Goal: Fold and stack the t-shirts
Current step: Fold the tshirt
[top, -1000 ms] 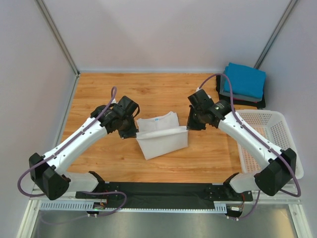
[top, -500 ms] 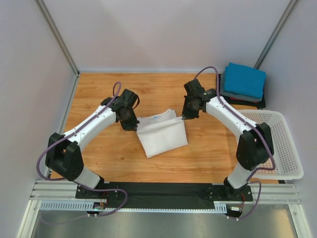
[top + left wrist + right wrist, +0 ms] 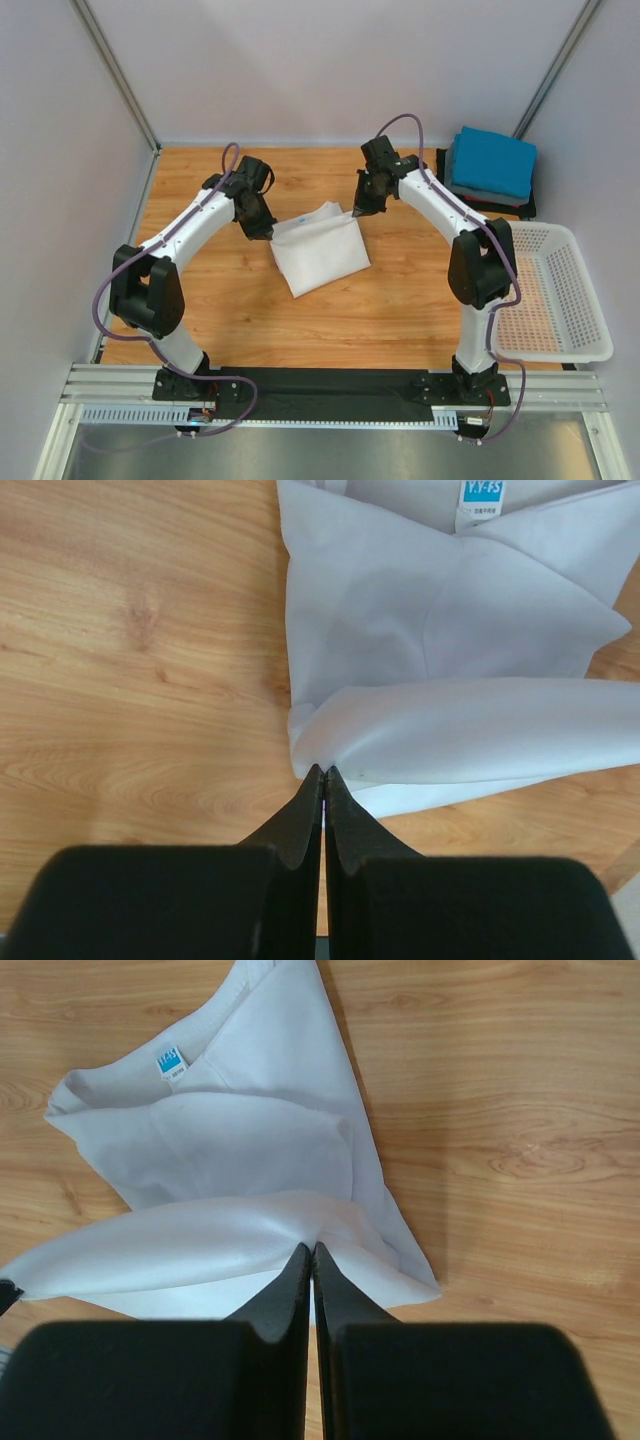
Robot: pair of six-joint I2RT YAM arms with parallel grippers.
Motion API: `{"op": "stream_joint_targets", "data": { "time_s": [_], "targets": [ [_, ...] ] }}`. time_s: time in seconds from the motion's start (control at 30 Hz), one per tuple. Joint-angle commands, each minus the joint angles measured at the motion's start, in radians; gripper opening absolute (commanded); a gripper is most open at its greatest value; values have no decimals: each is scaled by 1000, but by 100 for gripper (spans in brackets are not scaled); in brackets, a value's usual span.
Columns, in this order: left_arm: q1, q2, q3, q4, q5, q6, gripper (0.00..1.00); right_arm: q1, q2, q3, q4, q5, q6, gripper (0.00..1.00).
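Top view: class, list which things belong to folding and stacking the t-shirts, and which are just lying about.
Job: white t-shirt, pinched by left gripper and right gripper; blue t-shirt topping the folded pile.
Lying about: white basket.

Left gripper (image 3: 322,772) and right gripper (image 3: 311,1250) point downward, fingers pressed fully together. Both reach forward and inward, facing each other.
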Motion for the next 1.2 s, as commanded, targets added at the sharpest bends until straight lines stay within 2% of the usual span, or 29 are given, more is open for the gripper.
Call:
{"op": "stream_joint_targets", "data": {
  "time_s": [0.0,0.3,0.43,0.6,0.7,0.8,0.93,1.07,1.17],
  "targets": [
    [18,-12,52,-14,17,35,0,-25,3,78,5,-35,-18,0],
    [27,-50,133,-36,-2,204,0,-34,-72,1,43,-75,-9,1],
    [-9,-142,48,-34,3,232,0,-32,-184,-116,60,-60,-1,1],
    [-66,-311,-109,-26,-29,189,0,-26,-308,-322,74,-58,19,0],
    [-135,-421,-247,-20,-22,145,0,-8,-423,-446,79,-44,42,1],
    [-189,-509,-313,-29,-26,102,0,15,-540,-548,82,-32,68,1],
    [-325,-581,-416,-57,-63,1,0,38,-710,-707,51,-15,111,1],
    [-465,-636,-453,-108,-112,-90,0,73,-870,-857,-4,12,158,0],
    [-572,-667,-450,-195,-141,-171,0,100,-977,-899,-58,17,198,1]
  ]
}}
